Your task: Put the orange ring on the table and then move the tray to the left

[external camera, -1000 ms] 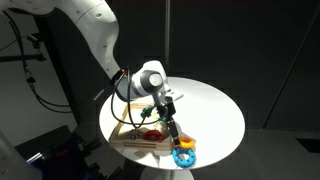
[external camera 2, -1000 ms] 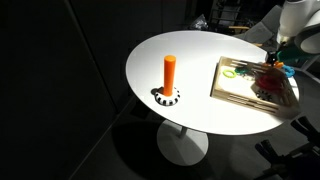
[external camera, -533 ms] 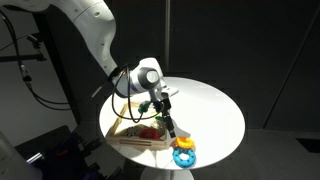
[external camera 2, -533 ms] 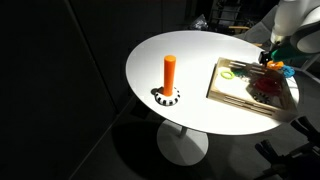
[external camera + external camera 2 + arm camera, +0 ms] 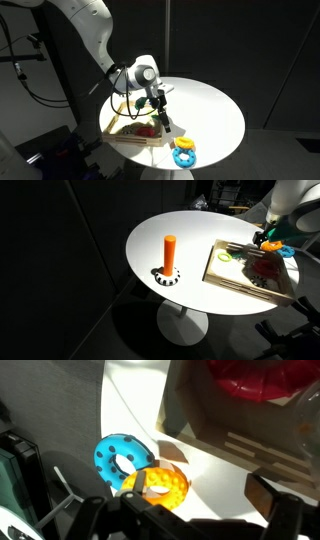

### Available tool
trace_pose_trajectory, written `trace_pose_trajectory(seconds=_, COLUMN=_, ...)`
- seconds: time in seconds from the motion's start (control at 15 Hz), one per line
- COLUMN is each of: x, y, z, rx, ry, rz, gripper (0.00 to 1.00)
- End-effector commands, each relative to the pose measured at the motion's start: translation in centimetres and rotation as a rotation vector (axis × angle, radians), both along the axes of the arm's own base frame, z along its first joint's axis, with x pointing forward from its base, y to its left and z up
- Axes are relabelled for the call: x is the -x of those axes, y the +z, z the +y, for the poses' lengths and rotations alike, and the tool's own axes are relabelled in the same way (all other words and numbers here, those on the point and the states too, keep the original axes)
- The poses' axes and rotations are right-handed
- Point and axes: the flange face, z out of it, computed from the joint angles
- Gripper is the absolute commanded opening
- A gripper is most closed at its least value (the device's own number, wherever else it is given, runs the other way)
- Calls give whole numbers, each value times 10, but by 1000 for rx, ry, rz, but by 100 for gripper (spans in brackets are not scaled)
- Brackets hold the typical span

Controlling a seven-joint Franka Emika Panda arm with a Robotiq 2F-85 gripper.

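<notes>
The orange ring lies on the white table, leaning against a blue ring just outside the tray's corner. Both exterior views show it near the table's edge. The pale wooden tray lies flat and holds a red piece. My gripper is open and holds nothing. It hangs low over the tray's edge beside the rings. One finger is next to the orange ring, the other by the tray rim.
An orange peg on a black-and-white base stands upright near the edge of the table. A green piece lies in the tray. The rings and tray sit close to the table's edge, with dark floor beyond.
My gripper has moved away from the rings and along the tray. The tray has slid a little across the table with it. The rings have stayed where they were.
</notes>
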Motion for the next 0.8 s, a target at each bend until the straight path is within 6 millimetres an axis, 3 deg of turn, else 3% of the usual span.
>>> trace_pose_trajectory(seconds=0.0, x=10, y=8, z=6, rx=-38, ry=-4, rz=10, gripper=100)
trace_pose_trajectory(seconds=0.73, x=26, y=10, z=37, rx=-160, ry=-10, rz=30, gripper=100)
